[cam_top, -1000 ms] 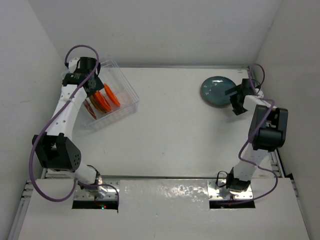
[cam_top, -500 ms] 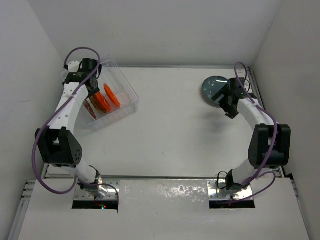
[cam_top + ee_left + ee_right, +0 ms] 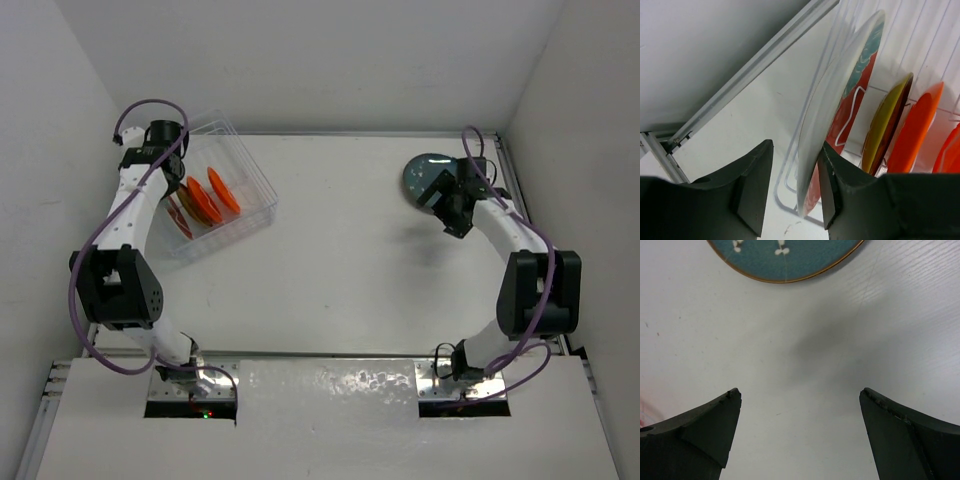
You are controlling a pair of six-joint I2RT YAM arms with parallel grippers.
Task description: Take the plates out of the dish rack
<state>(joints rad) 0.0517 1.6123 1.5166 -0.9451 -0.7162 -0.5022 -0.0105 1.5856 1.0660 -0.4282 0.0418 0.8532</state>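
The clear dish rack (image 3: pixel 243 163) stands at the far left. It holds two orange plates (image 3: pixel 222 190), a yellow-gold plate and a teal and red plate (image 3: pixel 180 217), all on edge. My left gripper (image 3: pixel 168 172) is open at the rack's left end. In the left wrist view its jaws (image 3: pixel 792 190) straddle the rim of the teal and red plate (image 3: pixel 850 85); the right finger touches it and the left finger stands apart. Beside it stand the yellow-gold plate (image 3: pixel 885 130) and an orange plate (image 3: pixel 915 130). My right gripper (image 3: pixel 447 205) is wide open and empty (image 3: pixel 800 405) above bare table.
A teal plate with white marks and a golden rim (image 3: pixel 420 172) lies flat on the table at the far right, just beyond my right gripper; its edge shows in the right wrist view (image 3: pixel 785 260). The side wall runs close behind the rack (image 3: pixel 700 60).
My left gripper has moved left along the rack, from the orange plates to the plate at the left end. My right gripper has drawn back from the teal plate lying on the table.
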